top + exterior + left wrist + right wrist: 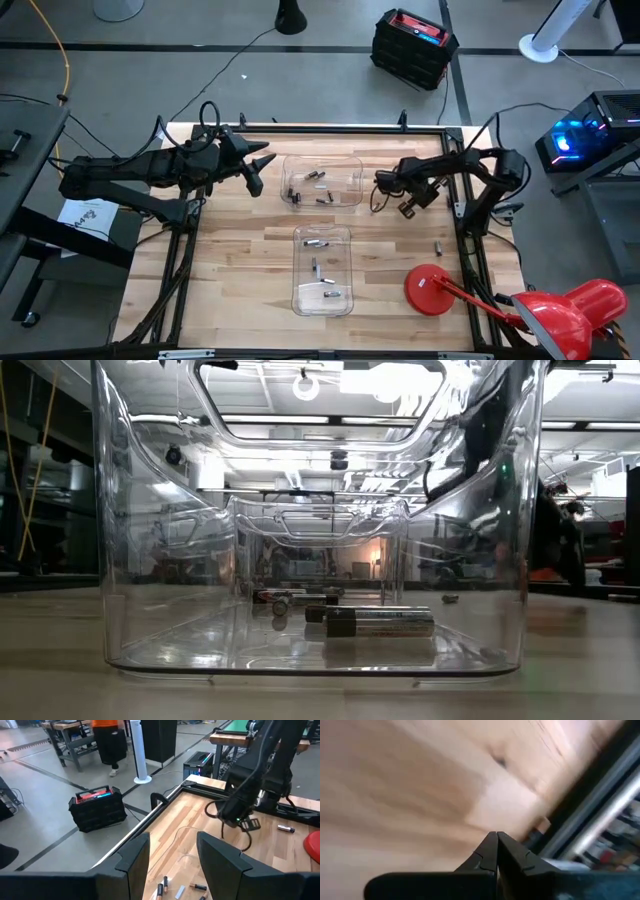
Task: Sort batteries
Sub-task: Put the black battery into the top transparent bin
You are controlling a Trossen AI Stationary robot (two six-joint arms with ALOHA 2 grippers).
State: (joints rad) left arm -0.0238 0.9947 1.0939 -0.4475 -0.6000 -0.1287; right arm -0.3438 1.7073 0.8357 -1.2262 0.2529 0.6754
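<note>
The left gripper (pixel 262 170) is hovering with fingers spread, holding nothing, beside the far clear bin (pixel 349 190). Batteries (pixel 320 198) are lying in that bin, and more are lying in the near bin (pixel 299 268) toward the table's front edge. The right gripper (pixel 428 199), fingertips pressed together, is hanging just past the far bin. One loose battery (pixel 438 247) is lying near the table's (pixel 240 270) right edge.

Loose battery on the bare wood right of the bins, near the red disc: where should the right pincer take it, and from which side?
Grip the loose battery across its middle, coming straight down from above. It lies flat on the table with open wood around it, apart from the red disc and the frame rail. Its long axis is too small to judge here. The right pincer is shut, so open it first.
</note>
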